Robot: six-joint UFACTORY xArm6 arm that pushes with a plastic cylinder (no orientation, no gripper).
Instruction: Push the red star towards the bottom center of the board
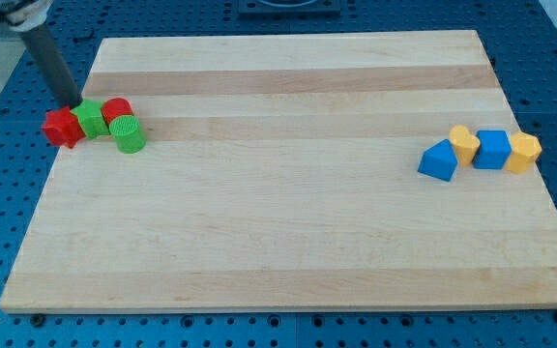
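The red star lies at the board's left edge, in the upper left. It touches a green block on its right. A red cylinder and a green cylinder sit just right of that, all in one tight cluster. My tip stands just above the red star and the green block, at their top edge. The dark rod slants up to the view's top left.
The wooden board lies on a blue perforated table. At the right stand a blue triangular block, a yellow block, a blue cube and a yellow block in a row.
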